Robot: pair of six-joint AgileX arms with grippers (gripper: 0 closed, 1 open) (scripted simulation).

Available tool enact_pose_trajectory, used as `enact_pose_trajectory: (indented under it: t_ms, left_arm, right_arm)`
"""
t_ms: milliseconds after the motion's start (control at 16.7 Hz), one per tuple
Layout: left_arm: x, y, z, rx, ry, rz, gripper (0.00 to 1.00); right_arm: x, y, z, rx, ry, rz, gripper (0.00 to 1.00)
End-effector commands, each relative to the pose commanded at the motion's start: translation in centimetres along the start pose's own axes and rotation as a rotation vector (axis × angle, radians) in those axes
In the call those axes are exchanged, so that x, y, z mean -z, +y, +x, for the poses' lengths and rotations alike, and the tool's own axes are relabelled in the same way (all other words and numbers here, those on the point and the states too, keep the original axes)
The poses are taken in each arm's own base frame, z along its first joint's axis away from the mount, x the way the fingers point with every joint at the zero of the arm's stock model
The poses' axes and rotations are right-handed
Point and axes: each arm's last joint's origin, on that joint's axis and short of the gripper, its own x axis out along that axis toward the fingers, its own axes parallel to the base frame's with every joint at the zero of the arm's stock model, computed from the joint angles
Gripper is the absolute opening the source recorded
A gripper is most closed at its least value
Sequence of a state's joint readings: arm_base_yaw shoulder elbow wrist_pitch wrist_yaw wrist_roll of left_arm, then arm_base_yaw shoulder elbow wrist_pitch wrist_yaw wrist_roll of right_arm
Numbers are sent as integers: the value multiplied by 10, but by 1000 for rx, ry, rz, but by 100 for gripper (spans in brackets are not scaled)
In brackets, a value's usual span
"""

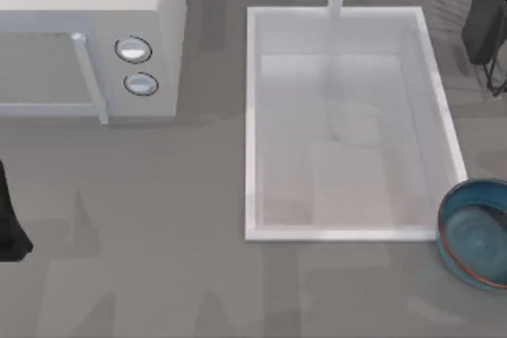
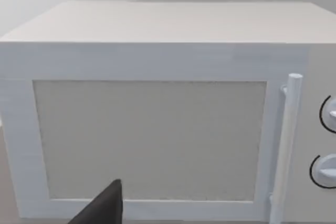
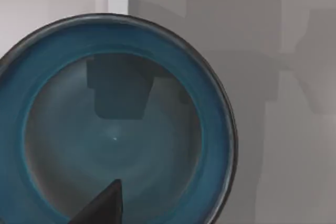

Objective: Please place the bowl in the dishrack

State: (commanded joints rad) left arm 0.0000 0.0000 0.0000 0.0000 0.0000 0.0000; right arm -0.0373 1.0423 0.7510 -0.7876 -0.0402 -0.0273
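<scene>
Currently my right end effector (image 3: 105, 205) hovers above the bowl (image 3: 113, 129), one dark fingertip showing over its teal inside; I cannot tell how far it is open, and it holds nothing visible. Bowl (image 1: 478, 231) sits on the counter (image 1: 158, 235) at the right edge, just beside the sink's (image 1: 253, 124) near right corner. Dishrack (image 1: 475, 5) wires lie at far right. Judgement: descend to pinch the rim squarely, lift level. Left arm (image 1: 9, 223) parked at the left edge, facing the microwave (image 2: 157, 129).
</scene>
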Motion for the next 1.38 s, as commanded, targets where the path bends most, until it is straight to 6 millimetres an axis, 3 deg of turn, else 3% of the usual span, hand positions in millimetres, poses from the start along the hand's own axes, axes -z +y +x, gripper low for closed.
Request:
enact_pose_trajectory:
  t_ms: [300,540,900,1380]
  left_arm:
    - [0,0,0,0,0,0,100]
    - [0,0,0,0,0,0,100]
    - [0,0,0,0,0,0,100]
    - [0,0,0,0,0,0,100]
  right_arm:
    - [-41,-4,20,-13,311,15,100]
    - [-56,-6,29,-16,408,20,100]
    - [-54,-5,33,-17,410,18,100]
    - [-25,-4,109,-16,401,20,100]
